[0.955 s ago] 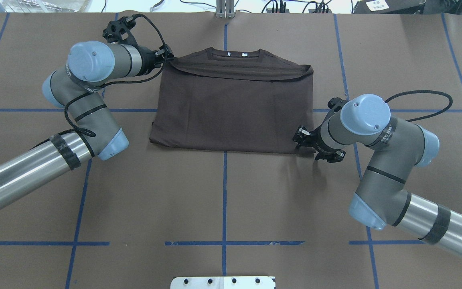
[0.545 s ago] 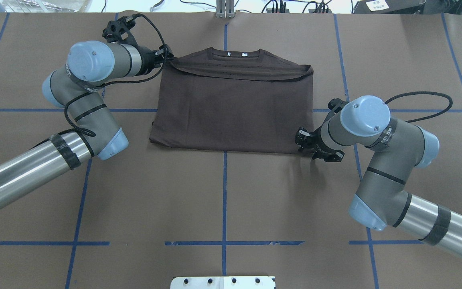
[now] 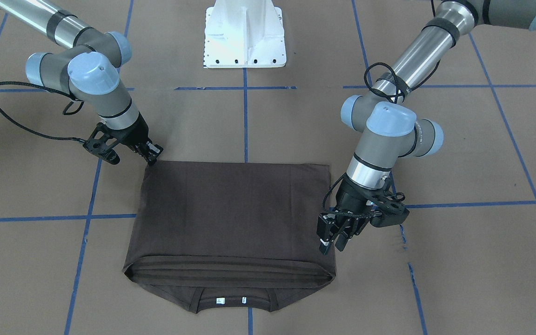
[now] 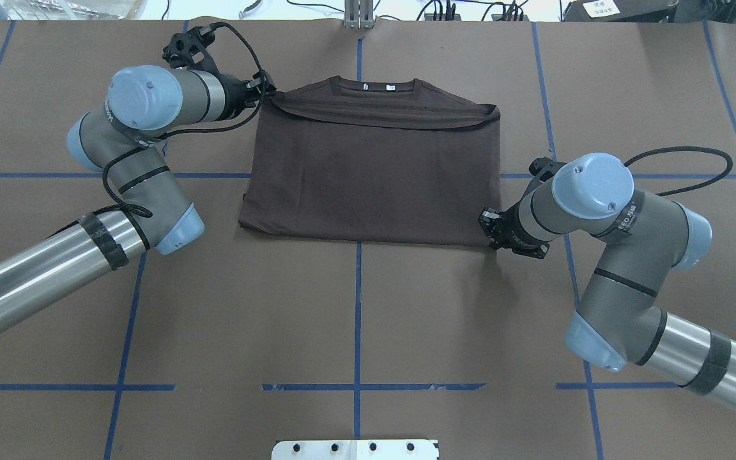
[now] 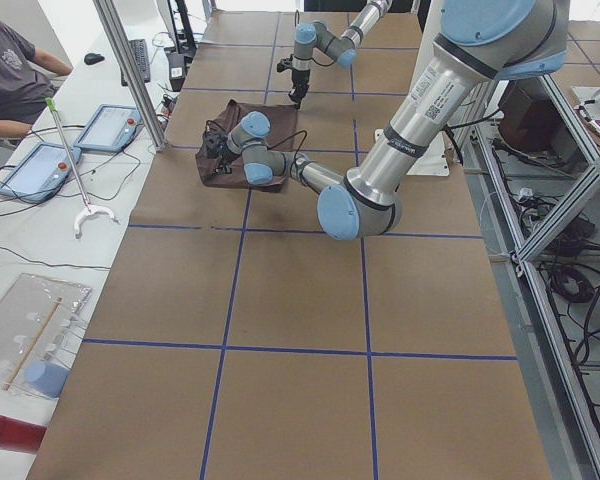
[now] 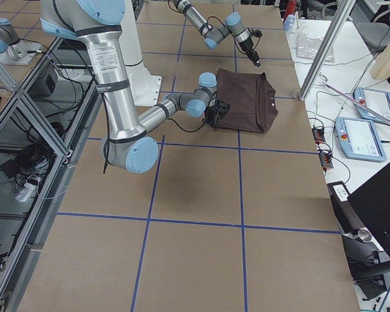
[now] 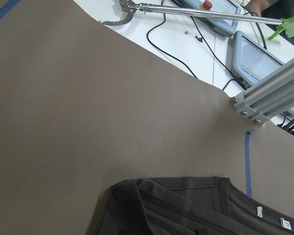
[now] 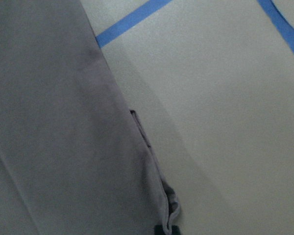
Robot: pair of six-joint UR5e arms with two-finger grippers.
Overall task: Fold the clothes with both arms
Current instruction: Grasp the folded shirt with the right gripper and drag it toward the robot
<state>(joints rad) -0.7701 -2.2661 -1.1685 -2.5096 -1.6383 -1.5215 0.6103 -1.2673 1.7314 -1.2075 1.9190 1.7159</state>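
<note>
The dark brown T-shirt [image 4: 368, 172] lies folded flat in a rectangle on the brown table, its collar [image 4: 374, 85] with white tags at the far edge; it also shows in the front-facing view [image 3: 231, 214]. My left gripper [image 4: 268, 91] is at the far left corner of the folded layer, which draws to a point at its fingertips; it is half open. In the front-facing view the left gripper [image 3: 331, 246] sits over the shirt's edge. My right gripper [image 4: 488, 229] is at the near right corner, also seen front-facing [image 3: 151, 159]. It is shut on the cloth.
The white pedestal base [image 3: 244, 37] stands at the robot's side of the table. Blue tape lines [image 4: 358, 306] cross the brown surface. An aluminium post [image 4: 358, 19] and cables sit at the far edge. Tablets [image 5: 40, 170] and a person are beyond it.
My right arm has hardly moved, its gripper closing on the shirt's near right corner. The left arm and the shirt have stayed put.
</note>
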